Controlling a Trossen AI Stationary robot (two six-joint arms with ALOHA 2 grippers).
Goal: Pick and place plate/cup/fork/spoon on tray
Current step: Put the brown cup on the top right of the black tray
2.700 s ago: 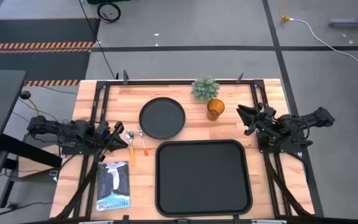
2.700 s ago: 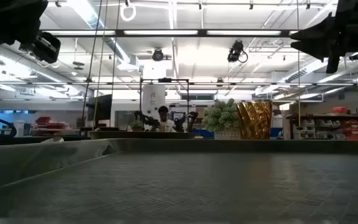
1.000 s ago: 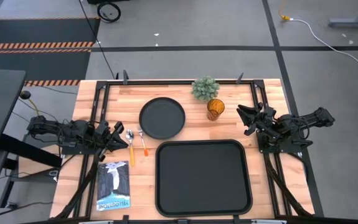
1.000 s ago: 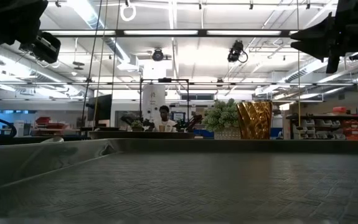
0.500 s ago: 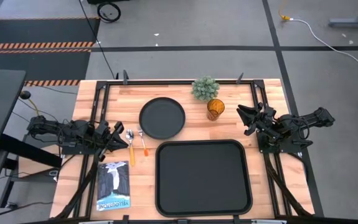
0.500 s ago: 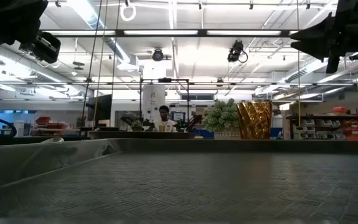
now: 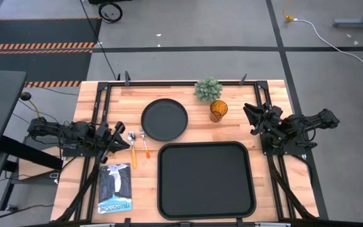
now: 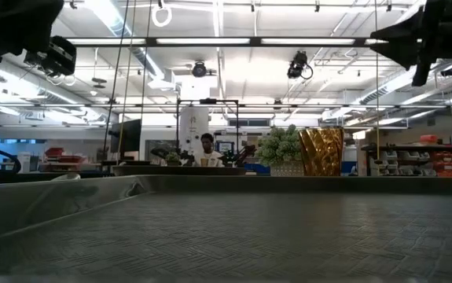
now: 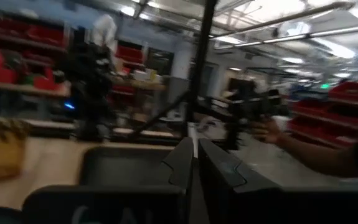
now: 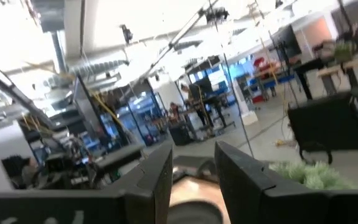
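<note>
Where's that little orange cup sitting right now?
In the high view the cup stands on the table's far right part, just beside the potted plant, right of the plate and beyond the tray.

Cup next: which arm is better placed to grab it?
Probably the right: the right gripper sits just beside the cup, fingers open. The left gripper is across the table by the spoon and fork.

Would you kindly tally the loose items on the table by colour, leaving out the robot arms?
Black: 2, the plate and the tray
Orange: 3, the cup, fork, spoon
Green: 1, the plant
Blue and white: 1, the booklet
Total: 7
</note>
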